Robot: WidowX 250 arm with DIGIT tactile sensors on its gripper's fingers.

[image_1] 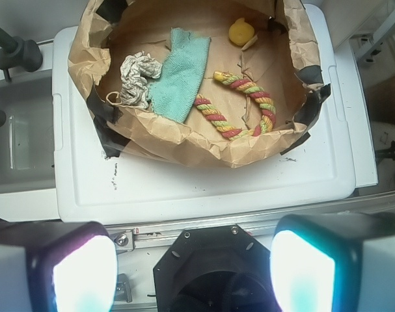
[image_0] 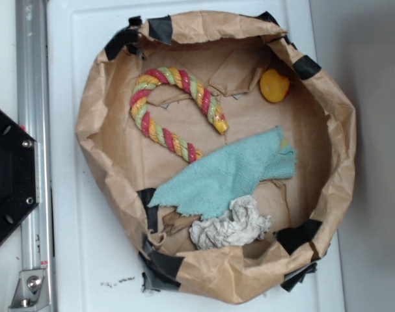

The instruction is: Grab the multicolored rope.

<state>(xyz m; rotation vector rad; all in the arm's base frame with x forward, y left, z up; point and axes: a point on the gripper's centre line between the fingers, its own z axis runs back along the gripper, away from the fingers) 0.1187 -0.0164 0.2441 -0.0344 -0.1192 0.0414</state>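
Observation:
The multicolored rope (image_0: 174,110) lies bent in a U inside the brown paper basin (image_0: 93,123), at its upper left in the exterior view; its strands are red-pink, yellow and pale green. In the wrist view the rope (image_1: 239,104) lies at the basin's right, far from my gripper (image_1: 194,270). The gripper hangs high above the black robot base (image_1: 204,260), wide open, with nothing between its glowing pads (image_1: 304,273). The exterior view shows no gripper.
A teal cloth (image_0: 226,175) lies just below the rope, with a crumpled white paper wad (image_0: 230,224) beside it. A small orange-yellow round object (image_0: 274,86) sits at the basin's far wall. The basin stands on a white lid (image_1: 204,182); a metal rail (image_0: 31,130) runs beside it.

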